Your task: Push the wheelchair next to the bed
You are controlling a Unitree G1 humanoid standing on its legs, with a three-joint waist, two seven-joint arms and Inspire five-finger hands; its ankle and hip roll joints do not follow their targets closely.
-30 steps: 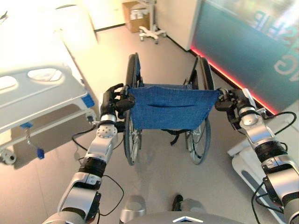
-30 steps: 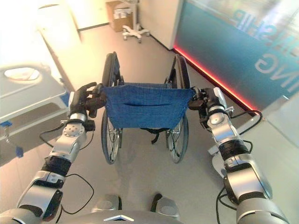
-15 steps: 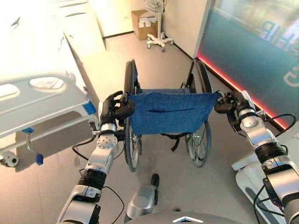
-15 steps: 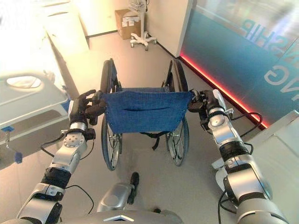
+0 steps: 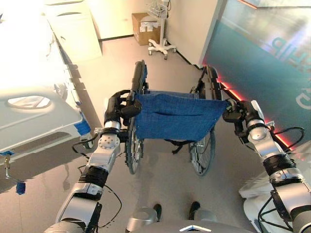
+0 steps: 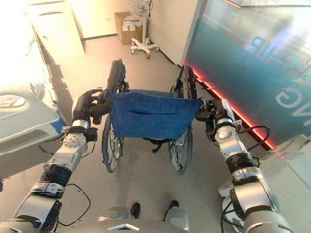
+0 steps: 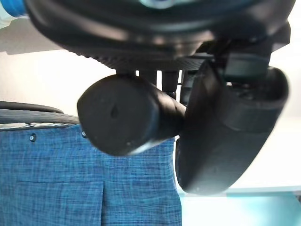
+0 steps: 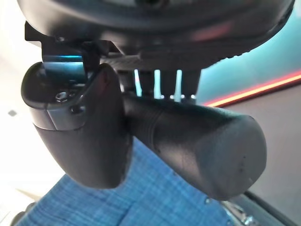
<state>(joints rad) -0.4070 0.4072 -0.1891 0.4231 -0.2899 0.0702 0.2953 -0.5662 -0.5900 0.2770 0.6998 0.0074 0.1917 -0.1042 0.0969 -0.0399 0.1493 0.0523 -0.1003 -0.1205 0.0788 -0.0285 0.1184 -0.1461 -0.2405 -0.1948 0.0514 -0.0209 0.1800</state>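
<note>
A wheelchair (image 5: 175, 116) with a blue cloth backrest and two large spoked wheels stands straight ahead of me on the floor. My left hand (image 5: 116, 107) is curled round its left push handle (image 7: 124, 120), and my right hand (image 5: 238, 112) is curled round the right push handle (image 8: 197, 136). The hospital bed (image 5: 34, 109), white with a pale footboard and blue corner pieces, lies along the left side, its foot end about level with the wheelchair's left wheel.
A teal wall panel (image 5: 262, 58) with a red light strip at its base runs close along the right. A white cabinet (image 5: 73, 29), a cardboard box (image 5: 143, 26) and a wheeled stand (image 5: 160, 43) stand at the far end. Open floor lies ahead between bed and wall.
The wheelchair and I have rolled forward: the bed's foot end has slid back along the left and the far cabinet and box look nearer. Both hands keep their hold.
</note>
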